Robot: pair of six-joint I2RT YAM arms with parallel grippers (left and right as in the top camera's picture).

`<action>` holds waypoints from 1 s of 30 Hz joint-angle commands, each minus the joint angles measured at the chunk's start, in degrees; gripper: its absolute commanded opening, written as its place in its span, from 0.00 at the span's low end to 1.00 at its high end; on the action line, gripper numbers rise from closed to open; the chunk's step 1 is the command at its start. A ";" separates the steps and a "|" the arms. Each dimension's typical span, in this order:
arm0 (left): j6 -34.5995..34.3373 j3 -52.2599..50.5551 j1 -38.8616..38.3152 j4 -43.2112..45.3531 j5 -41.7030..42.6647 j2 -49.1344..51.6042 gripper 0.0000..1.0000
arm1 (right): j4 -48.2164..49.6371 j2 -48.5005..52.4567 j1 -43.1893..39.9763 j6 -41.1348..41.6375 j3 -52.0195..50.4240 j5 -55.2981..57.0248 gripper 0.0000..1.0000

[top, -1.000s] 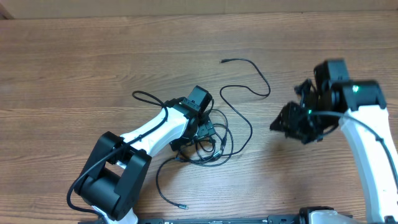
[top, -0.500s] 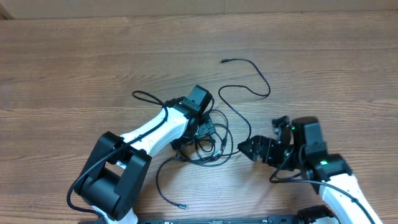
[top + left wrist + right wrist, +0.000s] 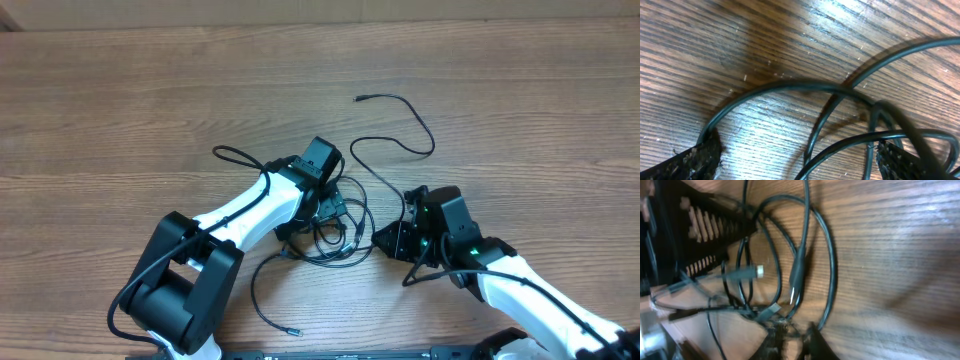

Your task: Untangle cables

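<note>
The left gripper sits low in the tangle of cables at the middle of the worktop, its fingers wide apart with cords lying between them. Loose strands trail from the knot toward the far side and the near edge. The right gripper noses the knot's right rim; I cannot tell whether it grips a cord.
</note>
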 commanded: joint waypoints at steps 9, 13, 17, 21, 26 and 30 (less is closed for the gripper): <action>1.86 -1.20 0.33 0.04 -0.79 1.18 1.00 | -4.68 -4.24 -3.21 -6.03 9.33 -6.25 0.04; 1.86 -1.20 0.33 0.00 -0.79 1.18 0.99 | -23.71 -10.25 -4.92 -9.33 20.20 -1.29 0.04; 1.84 -1.20 0.33 0.04 -0.79 1.18 1.00 | -43.36 -16.50 -5.05 -13.77 34.95 9.07 0.04; 1.84 -1.20 0.33 0.24 -0.79 1.18 0.99 | -53.83 -20.59 -5.05 -14.91 49.07 17.92 0.04; 1.84 -1.20 0.33 0.24 -0.79 1.18 1.00 | -57.66 -24.06 -5.05 -14.91 65.16 28.09 0.04; 1.84 -1.20 0.33 0.22 -0.74 1.18 0.99 | -57.72 -24.28 -5.05 -14.75 70.42 29.03 0.04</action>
